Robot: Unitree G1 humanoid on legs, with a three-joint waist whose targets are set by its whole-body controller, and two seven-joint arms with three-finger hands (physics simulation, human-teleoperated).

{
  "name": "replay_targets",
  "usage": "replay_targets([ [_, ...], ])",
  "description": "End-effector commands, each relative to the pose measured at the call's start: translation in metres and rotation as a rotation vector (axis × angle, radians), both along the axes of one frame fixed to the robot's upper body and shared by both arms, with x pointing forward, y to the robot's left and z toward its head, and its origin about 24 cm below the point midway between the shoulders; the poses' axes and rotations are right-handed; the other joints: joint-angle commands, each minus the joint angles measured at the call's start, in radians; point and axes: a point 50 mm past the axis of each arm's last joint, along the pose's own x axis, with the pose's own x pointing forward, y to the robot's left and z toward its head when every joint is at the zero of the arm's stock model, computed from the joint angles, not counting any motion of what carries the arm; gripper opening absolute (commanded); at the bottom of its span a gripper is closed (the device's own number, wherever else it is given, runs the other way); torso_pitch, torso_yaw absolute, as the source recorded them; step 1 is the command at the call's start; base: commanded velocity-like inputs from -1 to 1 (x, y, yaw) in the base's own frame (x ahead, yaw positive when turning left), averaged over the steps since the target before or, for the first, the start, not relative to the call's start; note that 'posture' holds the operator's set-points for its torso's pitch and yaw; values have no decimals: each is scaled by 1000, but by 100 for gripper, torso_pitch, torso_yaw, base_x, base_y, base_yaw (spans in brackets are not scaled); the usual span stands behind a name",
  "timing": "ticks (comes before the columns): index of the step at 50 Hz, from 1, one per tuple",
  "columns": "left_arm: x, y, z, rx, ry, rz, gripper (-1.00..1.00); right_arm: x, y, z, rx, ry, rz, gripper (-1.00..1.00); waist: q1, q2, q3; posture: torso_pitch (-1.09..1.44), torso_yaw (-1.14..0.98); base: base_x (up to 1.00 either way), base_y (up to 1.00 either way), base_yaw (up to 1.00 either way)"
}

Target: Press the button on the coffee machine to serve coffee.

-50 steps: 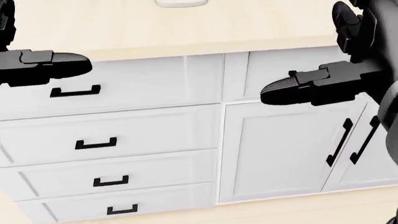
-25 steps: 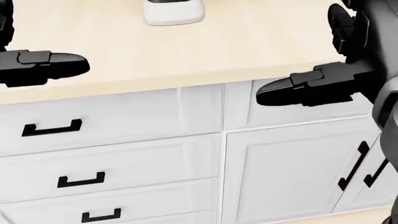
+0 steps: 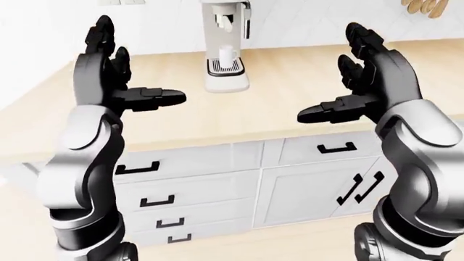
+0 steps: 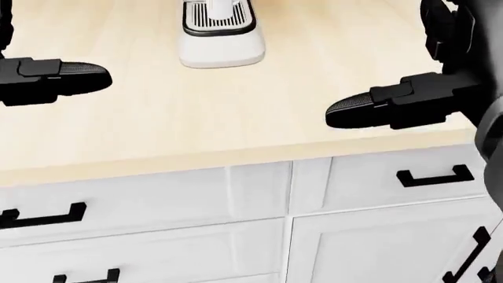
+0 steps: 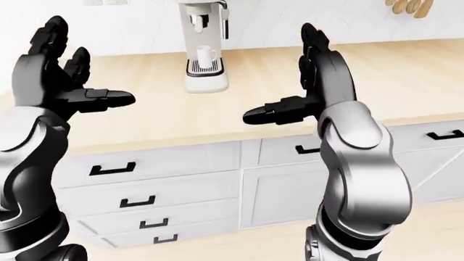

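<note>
Hands raised over counter (image 3: 290, 109).
Left hand (image 3: 109, 76) and right hand (image 3: 370, 76) are held with fingers spread, empty; no writing is seen on coffee machine (image 3: 226, 46).

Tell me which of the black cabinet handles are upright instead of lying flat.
The pair of handles on the cabinet doors at the left-eye view's lower right. They run up and down; every drawer handle lies horizontal.

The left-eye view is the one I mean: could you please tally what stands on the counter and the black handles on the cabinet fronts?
Coffee machine: 1
White cup on its drip tray: 1
Drawer handles: 5
Door handles: 2
Total: 9
</note>
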Motion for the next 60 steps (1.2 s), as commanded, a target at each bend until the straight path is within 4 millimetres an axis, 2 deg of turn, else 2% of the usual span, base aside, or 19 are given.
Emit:
replay_targets([
  [1,-3,-5,14,12,-69,-18,100,-2,-3,11,-5,-56,-19,100,-14,19,-17,0,0,33,0,0],
  [9,-3,-5,13,12,-69,-18,100,-2,-3,10,-6,-52,-17,100,3,-31,-26,0,0,32,0,0],
  [13,-4,-5,13,13,-69,-19,100,-3,-3,11,-4,-58,-12,100,18,-101,-18,0,0,24,0,0],
  [14,-4,-6,13,13,-68,-20,100,-3,-3,11,-6,-59,-12,100,17,-119,-43,0,0,0,0,0],
  [15,-4,-6,13,14,-68,-21,100,-3,-2,11,-8,-60,-11,100,21,-85,-35,0,0,0,0,0],
  [19,-3,-6,12,14,-67,-20,100,-3,-3,10,-8,-57,-10,100,19,-105,-15,0,0,0,0,0],
  [23,-3,-6,12,14,-67,-21,100,-3,-2,10,-22,-59,-11,100,12,-75,-6,0,0,0,0,0],
  [25,-4,-6,12,15,-67,-21,100,-2,-1,11,-16,-56,-4,100,5,-40,-12,0,0,0,0,0],
  [26,-3,-6,12,14,-67,-21,100,-2,0,10,-16,-53,-3,100,-4,-26,-58,0,0,50,0,0],
  [28,-4,-5,12,15,-68,-21,100,-2,0,9,-15,-51,-3,100,7,-43,13,0,0,69,0,0],
  [33,-4,-5,13,13,-68,-21,100,-1,-1,9,-12,-45,-7,100,16,-41,0,0,0,69,0,0],
  [34,-5,-5,13,15,-68,-21,100,-1,0,9,-14,-51,-2,100,16,-50,35,0,0,0,0,0],
  [35,-4,-5,13,14,-67,-21,100,-1,0,9,-15,-51,-5,100,16,-41,-4,0,0,0,0,0],
  [38,-5,-5,14,13,-68,-21,100,-2,-1,10,-18,-56,-7,100,20,-106,-16,0,0,0,0,0],
  [39,-5,-5,13,12,-68,-21,100,-2,-1,10,-18,-56,-6,100,14,-68,-10,0,0,0,0,0],
  [52,-5,-6,12,14,-67,-23,100,2,2,7,-28,-41,-2,100,-5,-55,-39,0,0,0,0,0],
  [53,-5,-5,12,14,-66,-22,100,2,2,7,-28,-39,-2,100,-2,-51,-57,0,0,0,-10,0],
  [57,-6,-5,13,13,-69,-23,100,1,2,8,-27,-39,-3,100,-9,9,-30,0,0,0,-37,0],
  [60,-6,-5,14,15,-70,-22,100,1,3,9,-28,-39,-3,100,-8,-2,-44,0,0,0,-41,0],
])
